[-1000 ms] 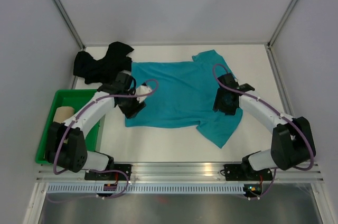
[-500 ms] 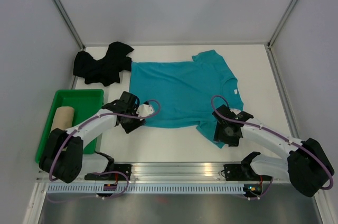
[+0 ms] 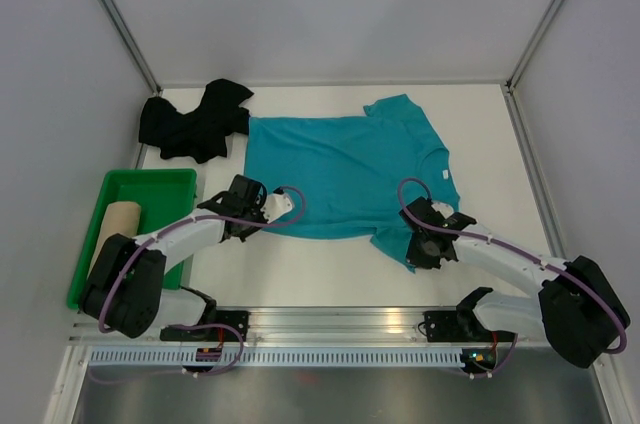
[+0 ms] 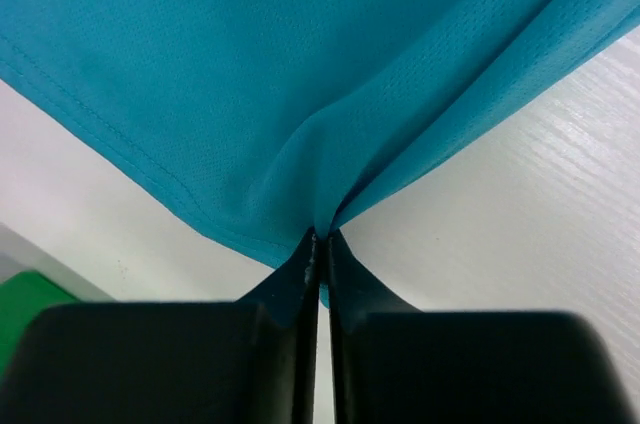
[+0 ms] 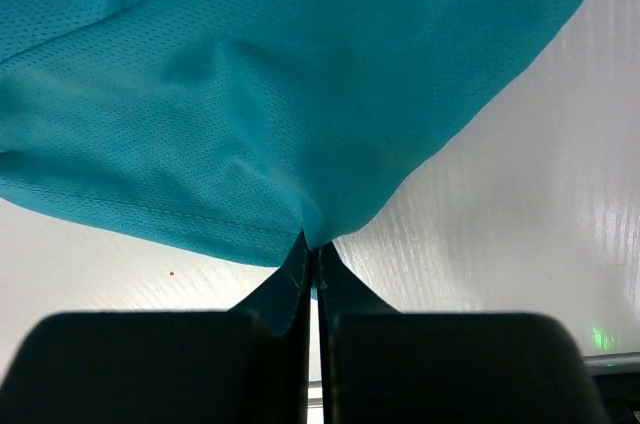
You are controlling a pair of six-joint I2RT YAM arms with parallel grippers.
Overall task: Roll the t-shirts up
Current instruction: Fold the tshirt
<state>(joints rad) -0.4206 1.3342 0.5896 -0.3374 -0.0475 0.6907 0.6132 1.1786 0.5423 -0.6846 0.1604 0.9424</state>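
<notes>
A teal t-shirt (image 3: pixel 340 169) lies spread flat in the middle of the table. My left gripper (image 3: pixel 250 227) is shut on its near left hem corner, where the cloth (image 4: pixel 300 64) puckers into the closed left gripper (image 4: pixel 322 236). At the near right, my right gripper (image 3: pixel 418 256) is shut on the edge of the near sleeve. In the right wrist view the teal cloth (image 5: pixel 280 94) bunches at the right gripper (image 5: pixel 312 244). A black t-shirt (image 3: pixel 195 122) lies crumpled at the far left. A rolled beige t-shirt (image 3: pixel 120 219) sits in the tray.
A green tray (image 3: pixel 150 176) stands at the left edge, beside my left arm. Grey walls close in the table on the left, right and far sides. A metal rail runs along the near edge.
Both grippers have come down to the teal t-shirt, the right one also moving toward its near edge, and gone from open to shut on the cloth.
</notes>
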